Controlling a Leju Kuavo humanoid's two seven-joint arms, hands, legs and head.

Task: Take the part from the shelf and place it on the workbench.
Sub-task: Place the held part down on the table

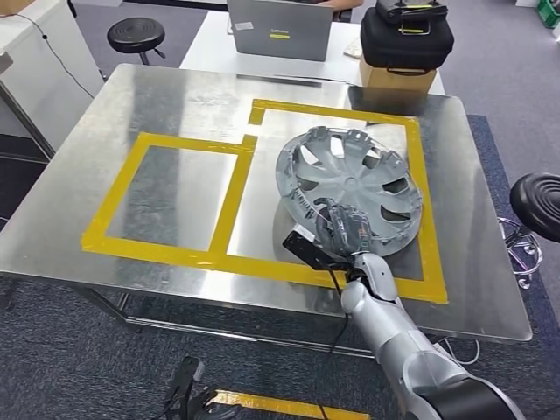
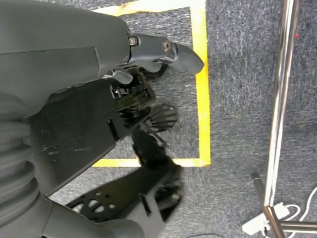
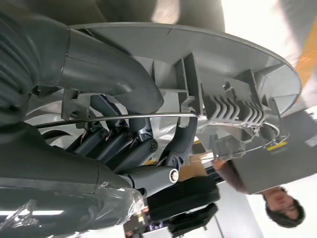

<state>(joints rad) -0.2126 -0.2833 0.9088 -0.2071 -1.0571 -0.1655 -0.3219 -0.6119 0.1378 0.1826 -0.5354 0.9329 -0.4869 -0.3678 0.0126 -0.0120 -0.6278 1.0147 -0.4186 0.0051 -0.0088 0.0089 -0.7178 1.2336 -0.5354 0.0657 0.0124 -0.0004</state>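
The right hand (image 1: 343, 229) is closed on the near rim of the grey wheel cover (image 1: 350, 184), with the thumb under the outer face and the fingers (image 3: 112, 144) over the ribbed back beside its wire ring, as the right wrist view shows. The cover is held tilted over the workbench (image 1: 132, 114), inside the larger of the 2 yellow tape frames (image 1: 423, 192); its far edge appears to be on or just above the metal sheet, though contact cannot be confirmed. The step in hand is judged to be the set-down. It is best done by lowering the near rim until the cover lies flat within the frame, and only then spreading the fingers, so that the cover is not dropped or slid across the tape. The fingers on top of the cover should be drawn out toward the robot, since they could catch on the wire ring or the clips. The left hand (image 2: 149, 104) hangs over the carpet beside a yellow floor marking (image 2: 203, 99) and holds nothing; its fingers are partly curled, and how far it is open cannot be told. At the far edge stand a laptop (image 1: 281, 28) and black cases on a cardboard box (image 1: 404, 39), well apart from the frame; 2 black stools (image 1: 136, 37) flank the bench; nothing stands in the way
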